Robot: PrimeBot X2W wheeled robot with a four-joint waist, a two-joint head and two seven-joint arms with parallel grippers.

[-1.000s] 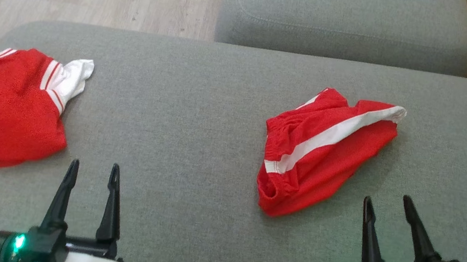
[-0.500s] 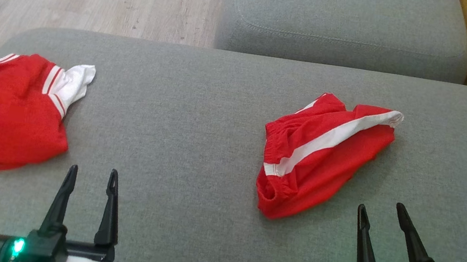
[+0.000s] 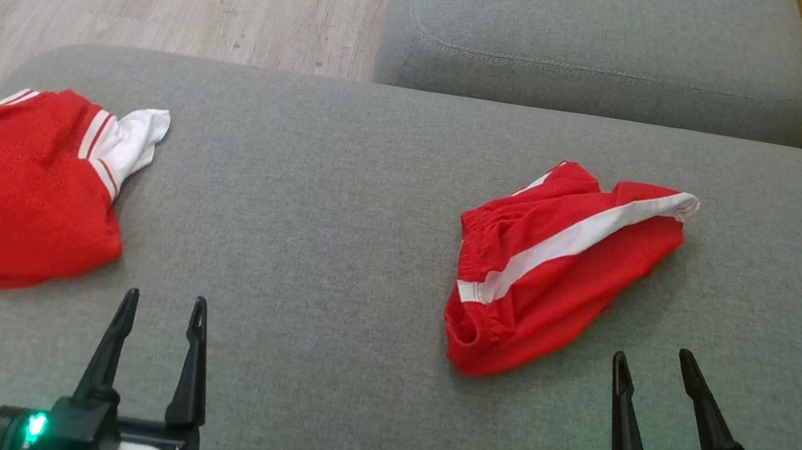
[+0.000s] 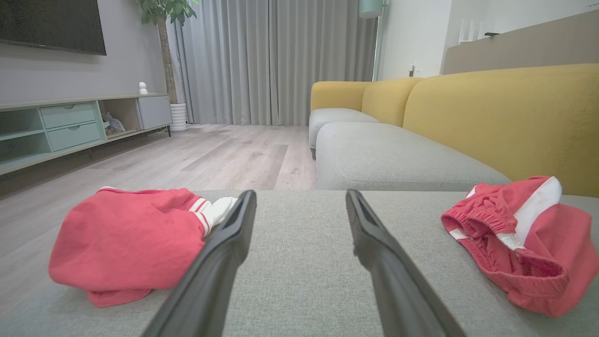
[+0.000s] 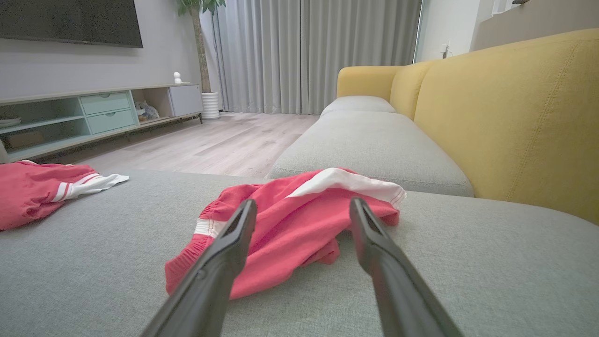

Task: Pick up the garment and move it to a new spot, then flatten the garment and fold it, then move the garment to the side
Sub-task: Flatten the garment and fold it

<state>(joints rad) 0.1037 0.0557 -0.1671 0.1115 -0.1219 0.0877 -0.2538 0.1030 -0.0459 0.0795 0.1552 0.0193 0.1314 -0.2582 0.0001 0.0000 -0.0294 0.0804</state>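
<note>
View shifted slightly since earlier frame, so camera moved. Garments lie unchanged on grey cushion [image 3: 335,230].

- Red shorts [image 3: 555,275], white stripe: crumpled on cushion's right half, untouched.
- Second red garment [image 3: 19,194]: cushion's left end.
- Right gripper [image 3: 653,357]: over cushion's near edge, just short of shorts, fingers apart, empty.
- Left gripper [image 3: 166,296]: near edge, fingers apart, empty.

Your risks:
- Pinching one layer lets shorts unfurl and drag.
- Fingertips dig into soft cushion.
- Dropping shorts close to left-end garment crowds flattening.

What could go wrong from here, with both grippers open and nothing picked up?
1. Two similar red garments lie on the grey cushion: the crumpled shorts before the right gripper, and the left-hand garment near the left gripper; the wrong one might be grabbed.
2. The shorts are bunched, so the fingers may pinch only one layer.
</note>
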